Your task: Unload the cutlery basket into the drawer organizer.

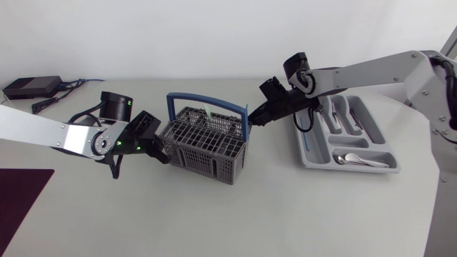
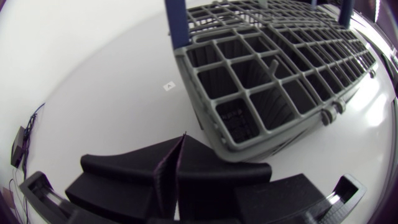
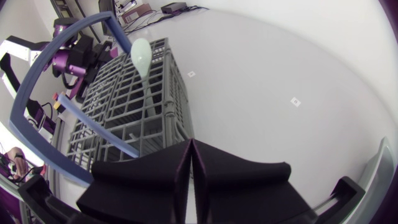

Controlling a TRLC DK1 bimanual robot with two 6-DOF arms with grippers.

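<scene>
A grey plastic cutlery basket [image 1: 214, 160] with a blue hoop handle [image 1: 171, 108] stands near the middle of a white table [image 1: 235, 221]. One pale green utensil [image 3: 142, 55] stands upright in it, its rounded end poking above the grid.

The left gripper [image 1: 161, 148] sits at the basket's left end, right beside its wall. Its two black fingers [image 2: 130, 168] are pressed together with nothing between them. The right gripper [image 1: 254, 119] reaches in from the right and sits just beside the basket's right end, by the handle's post. Its fingers [image 3: 236, 174] are likewise closed flat against each other and hold nothing.

To the right of the basket lies a grey drawer organizer [image 1: 307, 153]. Spoons [image 1: 360, 160] lie in its near compartment, and more cutlery [image 1: 341, 113] lies in the long far ones.

Small white stickers [image 3: 296, 101] dot the table, any print on them too small to read. A black box [image 1: 32, 87] with cables sits at the far left, and a dark mat [image 1: 21, 196] at the near left.
</scene>
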